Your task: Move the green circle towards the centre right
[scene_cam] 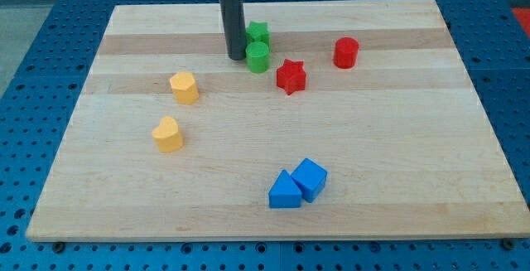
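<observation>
Low in the frame, blue triangle (284,192) touching blue cube (310,177). Left of centre, two yellow blocks (168,134) (185,87), apart. Upper centre: red star (291,76), red cylinder (345,53), green circle (258,56) before green star (258,31). Rod upright, my tip (236,57) just left of the circle; contact unclear; nothing held.

The surface (397,147) is showing pale, smooth wood with lengthwise grain bands and a matt finish. The green circle (257,56) and the red star (291,76) are looking like smooth matt plastic. The rod (233,22) is appearing dark and matt.
</observation>
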`<state>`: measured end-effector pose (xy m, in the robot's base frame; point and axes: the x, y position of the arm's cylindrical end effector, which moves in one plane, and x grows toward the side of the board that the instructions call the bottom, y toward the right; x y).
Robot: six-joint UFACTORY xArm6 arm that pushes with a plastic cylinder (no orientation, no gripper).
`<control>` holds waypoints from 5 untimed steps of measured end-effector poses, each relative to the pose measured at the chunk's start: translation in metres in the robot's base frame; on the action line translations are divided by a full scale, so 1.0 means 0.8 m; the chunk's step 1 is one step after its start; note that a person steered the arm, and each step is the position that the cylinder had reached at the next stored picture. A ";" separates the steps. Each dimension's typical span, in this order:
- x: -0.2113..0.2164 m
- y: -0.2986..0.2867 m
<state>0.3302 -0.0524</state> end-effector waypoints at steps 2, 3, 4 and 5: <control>0.004 0.069; 0.019 0.081; 0.038 0.098; 0.038 0.135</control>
<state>0.3605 0.0558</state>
